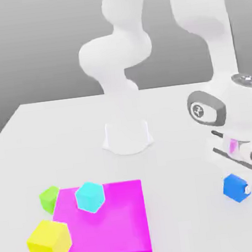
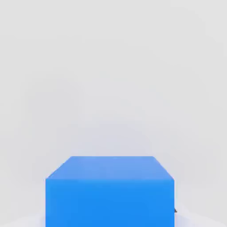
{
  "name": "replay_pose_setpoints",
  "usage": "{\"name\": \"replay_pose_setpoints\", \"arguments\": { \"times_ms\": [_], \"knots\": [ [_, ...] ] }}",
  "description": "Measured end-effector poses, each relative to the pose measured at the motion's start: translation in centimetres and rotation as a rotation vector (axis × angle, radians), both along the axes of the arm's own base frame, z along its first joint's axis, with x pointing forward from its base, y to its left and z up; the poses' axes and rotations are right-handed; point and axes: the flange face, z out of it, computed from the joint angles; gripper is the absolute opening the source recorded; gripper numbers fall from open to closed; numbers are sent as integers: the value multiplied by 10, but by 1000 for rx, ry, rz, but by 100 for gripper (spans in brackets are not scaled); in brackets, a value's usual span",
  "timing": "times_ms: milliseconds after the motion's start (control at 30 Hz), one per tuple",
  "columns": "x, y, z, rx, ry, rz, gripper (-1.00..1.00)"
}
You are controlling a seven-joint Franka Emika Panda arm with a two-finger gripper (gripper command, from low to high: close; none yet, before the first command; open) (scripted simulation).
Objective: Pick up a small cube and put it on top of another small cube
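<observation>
The small blue cube (image 1: 233,186) is at the exterior view's right, just under the white hand, and in the hand view the same blue cube (image 2: 110,190) looms very close. My gripper (image 1: 237,188) is shut on it, with one light fingertip (image 1: 246,190) showing against the cube's side. I cannot tell whether the cube rests on the table or hangs just above it. The small lime-green cube (image 1: 49,198) sits on the table at the exterior view's far left, beside the magenta block, far from the gripper.
A large magenta block (image 1: 116,229) lies at the front left with a cyan cube (image 1: 90,197) on top of it. A yellow cube (image 1: 49,242) sits at its front left corner. The arm's white base (image 1: 127,136) stands mid-table behind them.
</observation>
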Motion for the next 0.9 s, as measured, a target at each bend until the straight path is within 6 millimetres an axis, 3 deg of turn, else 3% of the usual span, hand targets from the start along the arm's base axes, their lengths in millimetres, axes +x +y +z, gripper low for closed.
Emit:
{"name": "replay_pose_setpoints", "arguments": {
  "times_ms": [100, 267, 400, 533, 667, 800, 900],
  "knots": [
    [1, -2, 30, 0, 1, -6, -100],
    [74, -65, 57, -8, 1, -208, -100],
    [129, -141, 80, -11, 2, -398, -100],
    [167, -232, 105, -11, 3, -590, -100],
    [184, -331, 133, -7, 3, -779, -100],
    [179, -432, 163, 0, 1, -961, -100],
    [181, -441, 144, 4, 0, -975, -100]
  ]
}}
